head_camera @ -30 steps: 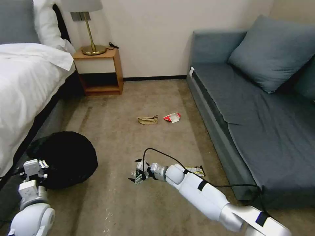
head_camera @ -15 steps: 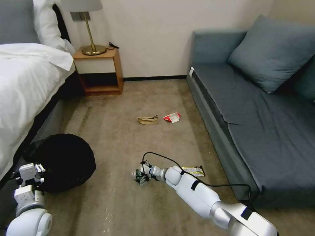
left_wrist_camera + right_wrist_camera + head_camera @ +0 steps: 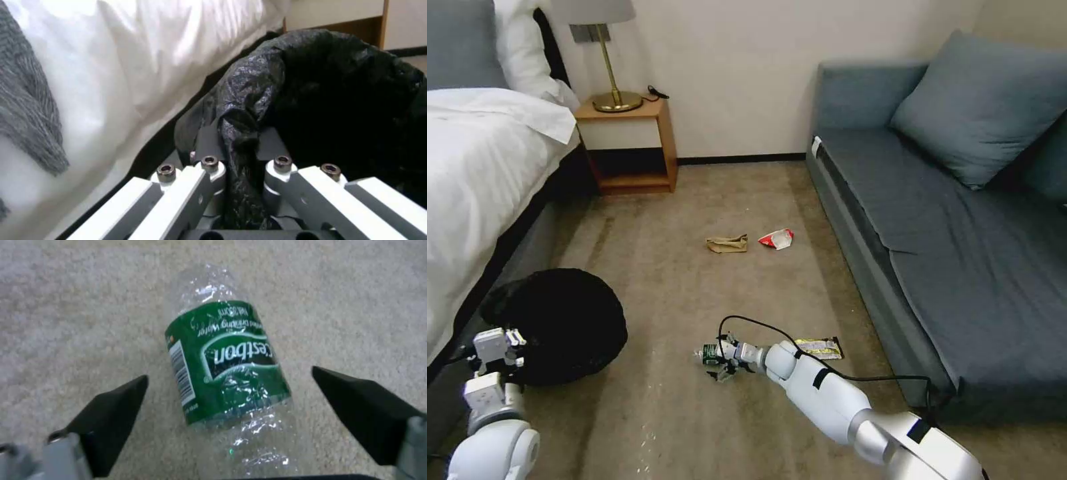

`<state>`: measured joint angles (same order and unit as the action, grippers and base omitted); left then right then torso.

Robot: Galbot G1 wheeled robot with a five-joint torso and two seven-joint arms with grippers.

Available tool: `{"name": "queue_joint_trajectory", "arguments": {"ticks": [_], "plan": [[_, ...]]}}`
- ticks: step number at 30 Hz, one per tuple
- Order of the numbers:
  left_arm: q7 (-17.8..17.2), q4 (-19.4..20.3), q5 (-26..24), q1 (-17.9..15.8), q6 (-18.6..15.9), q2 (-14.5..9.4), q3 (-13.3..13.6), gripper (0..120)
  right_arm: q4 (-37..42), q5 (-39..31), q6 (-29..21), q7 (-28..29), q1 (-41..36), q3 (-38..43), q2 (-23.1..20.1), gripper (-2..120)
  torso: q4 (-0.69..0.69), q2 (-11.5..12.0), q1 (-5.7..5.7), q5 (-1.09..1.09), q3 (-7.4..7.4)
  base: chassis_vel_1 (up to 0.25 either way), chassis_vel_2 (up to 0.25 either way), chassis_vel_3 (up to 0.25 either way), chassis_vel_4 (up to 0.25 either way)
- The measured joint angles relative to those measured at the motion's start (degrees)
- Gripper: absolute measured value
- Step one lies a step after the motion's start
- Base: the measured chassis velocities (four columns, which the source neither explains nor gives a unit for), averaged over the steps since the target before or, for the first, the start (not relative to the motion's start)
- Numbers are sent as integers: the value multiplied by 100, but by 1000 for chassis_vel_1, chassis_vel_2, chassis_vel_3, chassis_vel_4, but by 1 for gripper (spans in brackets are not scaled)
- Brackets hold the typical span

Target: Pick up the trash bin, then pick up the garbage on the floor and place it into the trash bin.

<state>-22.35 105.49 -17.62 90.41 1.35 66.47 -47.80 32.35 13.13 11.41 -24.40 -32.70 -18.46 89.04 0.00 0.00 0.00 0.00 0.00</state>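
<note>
On beige carpet (image 3: 694, 200) between bed (image 3: 474, 167) and sofa (image 3: 934, 220), right gripper (image 3: 229, 390) jaws gape around bottle (image 3: 227, 363).

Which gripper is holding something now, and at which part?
The left gripper holds the trash bin by its bag-covered rim. The right gripper is open around the bottle, holding nothing.

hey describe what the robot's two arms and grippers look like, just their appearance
Both arms are glossy white with silver-grey joints. The right arm carries black bands and a looping black cable; the right gripper has dark, wedge-shaped fingers. The left gripper has white linkage bars with silver bolts.
</note>
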Motion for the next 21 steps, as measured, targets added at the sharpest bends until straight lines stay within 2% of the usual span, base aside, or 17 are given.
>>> {"name": "queue_joint_trajectory", "arguments": {"ticks": [3,6,12,16,21], "plan": [[-1,-11,-7,-11,0,3,6,6,-34,32,18,-17,2,16,17,86,0,0,0,0,0,0,0,0,0],[-6,-27,-24,-42,-5,1,10,6,-56,56,25,-44,-5,23,38,70,0,0,0,0,0,0,0,0,0],[-9,-29,-43,-59,-9,-6,10,6,-71,70,35,-51,-23,30,51,56,0,0,0,0,0,0,0,0,0],[-11,-35,-50,-29,-9,20,0,6,-53,73,61,-57,-61,50,37,36,0,0,0,0,0,0,0,0,0],[-14,-14,-51,16,-5,30,-21,6,-8,113,122,-88,-137,138,-17,26,0,0,0,-1,0,0,0,0,0]]}}
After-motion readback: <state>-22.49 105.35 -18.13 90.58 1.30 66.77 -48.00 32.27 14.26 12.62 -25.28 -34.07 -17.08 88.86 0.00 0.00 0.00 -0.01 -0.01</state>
